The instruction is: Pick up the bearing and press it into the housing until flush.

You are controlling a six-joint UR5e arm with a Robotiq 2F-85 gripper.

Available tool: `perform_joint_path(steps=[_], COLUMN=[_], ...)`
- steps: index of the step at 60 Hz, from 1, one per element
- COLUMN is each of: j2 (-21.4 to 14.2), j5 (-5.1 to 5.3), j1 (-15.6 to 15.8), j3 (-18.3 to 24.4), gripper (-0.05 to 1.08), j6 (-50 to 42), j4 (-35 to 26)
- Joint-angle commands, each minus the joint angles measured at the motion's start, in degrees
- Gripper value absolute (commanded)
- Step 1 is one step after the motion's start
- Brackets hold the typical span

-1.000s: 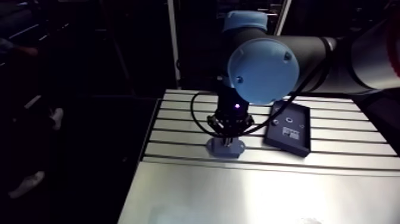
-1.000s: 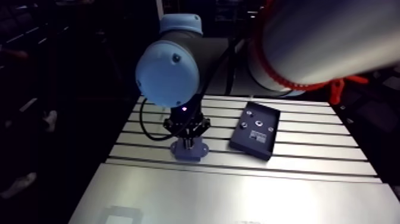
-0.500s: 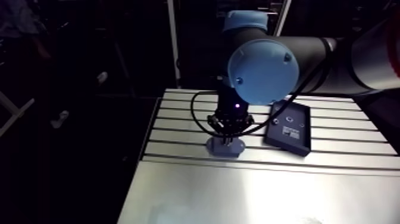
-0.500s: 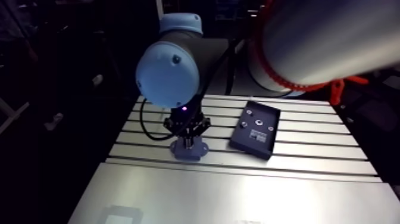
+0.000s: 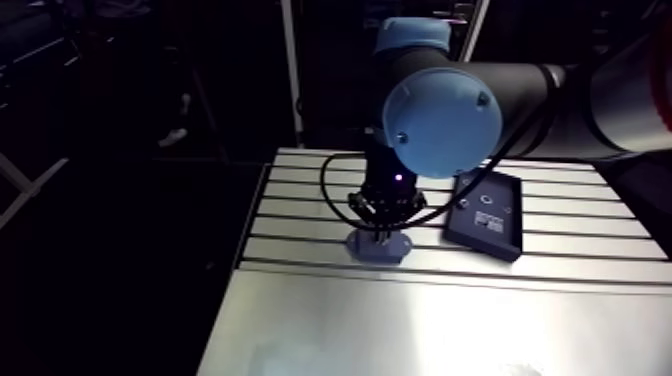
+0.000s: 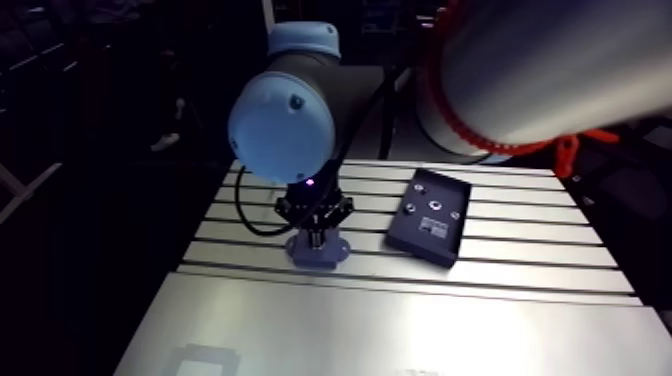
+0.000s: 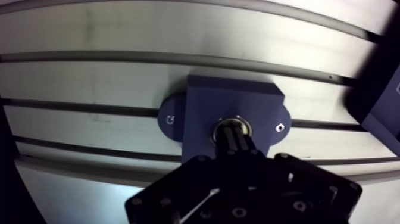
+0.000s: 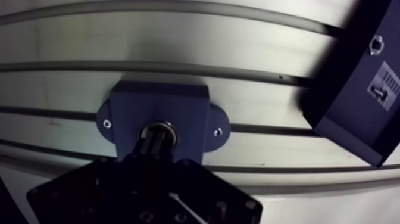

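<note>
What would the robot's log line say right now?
gripper: shut, tips on bearing | bearing: in housing bore | housing: on table

Housing [image 7: 202, 107] is matt plastic, bearing [image 7: 232, 121] shiny metal (rim only), table [image 7: 89, 77] brushed aluminium.

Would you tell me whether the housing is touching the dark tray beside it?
Apart. The wrist view shows a strip of bare table between the housing and the tray.
</note>
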State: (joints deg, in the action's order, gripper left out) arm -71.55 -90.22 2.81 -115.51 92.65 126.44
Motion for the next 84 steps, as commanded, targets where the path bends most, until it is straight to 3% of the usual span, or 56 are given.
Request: perform_joint_path(steps=[1,17,54,56,57,58,59,60,61,62,71,75,77,84], j2=[0.4,0.3,-5.3,-5.4,-5.4,-5.4,-5.4,-5.4,-5.4,-5.4,-6.5,-7.2,-7.6,-7.6], j5=[0.00,0.07,0.09,0.01,-0.15,-0.17,-0.17,-0.18,-0.18,-0.18,0.25,-0.22,-0.42,-0.62], j1=[-0.1,-0.1,0.1,0.1,0.1,0.1,0.1,0.2,0.2,0.2,0.0,-0.3,-1.0,-2.5], j3=[0.0,-0.1,3.4,3.7,4.2,4.8,4.8,5.6,5.6,6.5,10.5,13.2,17.8,24.4], gripper=[1.08,1.08,1.06,1.03,0.87,0.55,0.55,0.14,0.14,0.03,0.00,0.00,0.00,0.00], j6=[0.0,0.0,-0.1,-0.1,-0.1,0.0,0.0,0.1,0.1,0.2,2.1,2.6,2.8,3.5], j4=[0.0,0.0,-6.1,-6.8,-8.1,-10.1,-10.1,-12.7,-12.7,-15.4,-20.6,-23.3,-28.9,-35.9])
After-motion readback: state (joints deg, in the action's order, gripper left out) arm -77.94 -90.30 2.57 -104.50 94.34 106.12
